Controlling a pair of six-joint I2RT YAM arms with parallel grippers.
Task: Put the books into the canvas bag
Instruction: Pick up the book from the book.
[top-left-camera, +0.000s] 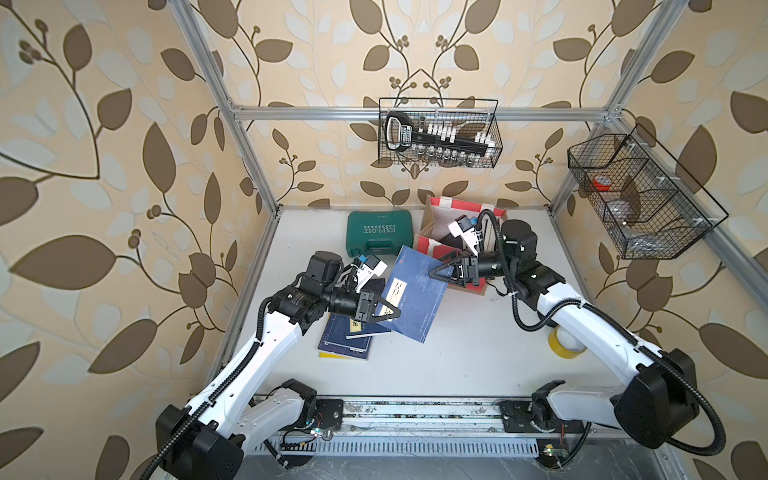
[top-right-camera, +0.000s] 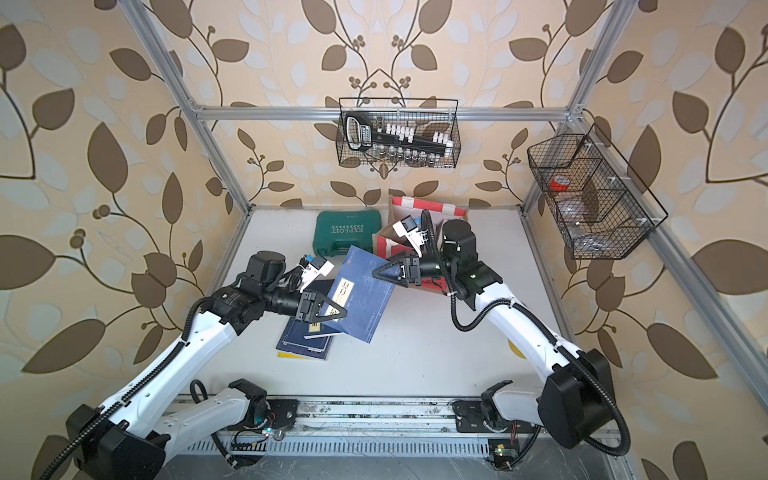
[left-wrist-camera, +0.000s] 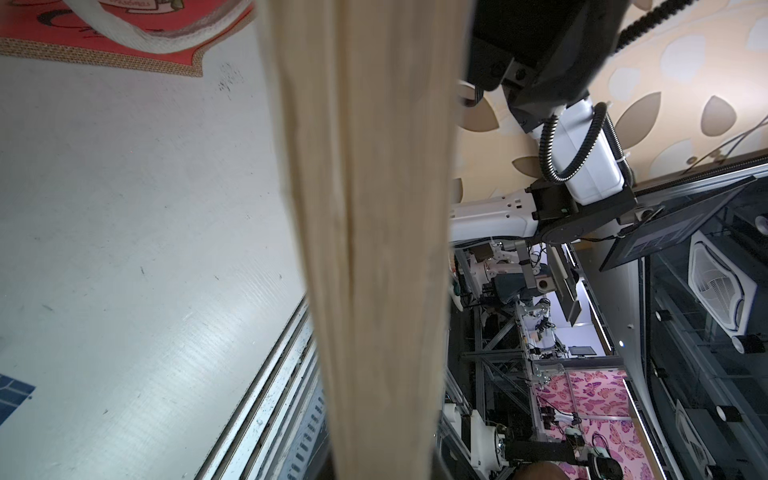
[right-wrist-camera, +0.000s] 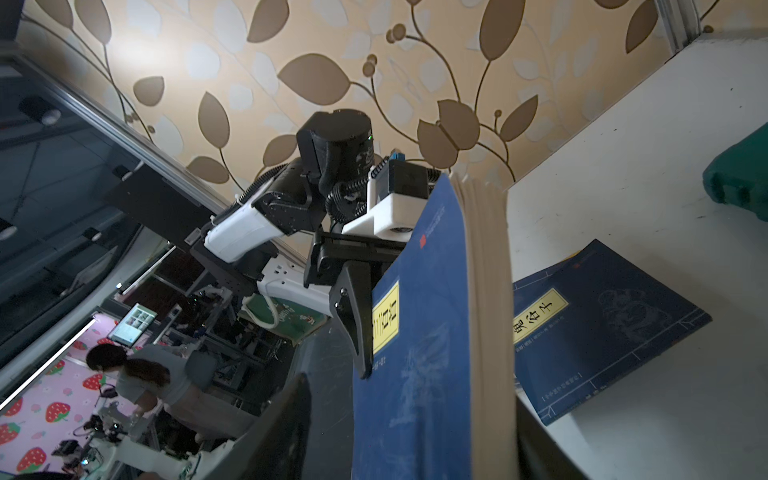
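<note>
- Held book (top-left-camera: 415, 307): blue cover with a yellow title label. It is tilted in the air over the middle of the counter (top-left-camera: 478, 365), between the two arms, and is not yet in the bag.
- Left jaws: pressed together on the book's 8 o'clock edge, beside the label.
- Right jaws: spread, one on each side of the book's 2 o'clock corner. The right wrist view shows a gap beside the cover, so read this as straddling the book, not gripping it.
- Canvas bag (top-left-camera: 457, 205): standing at 1 o'clock against the back wall, just beyond the book's far corner. The right arm (top-left-camera: 557, 299) lies across its mouth, so you cannot tell what, if anything, is already inside.
- Pile of books (top-left-camera: 345, 338): lying flat at 8 o'clock, partly under the left arm (top-left-camera: 274, 336). Several dark blue covers and a yellow edge show, but the full count is hidden.
- Green case (top-left-camera: 378, 237): at 11 o'clock, not part of your job.
- Progress, as a judgement: one book is on its way, apparently being passed from left to right. The whole pile is left to move, so expect most of the work ahead.
</note>
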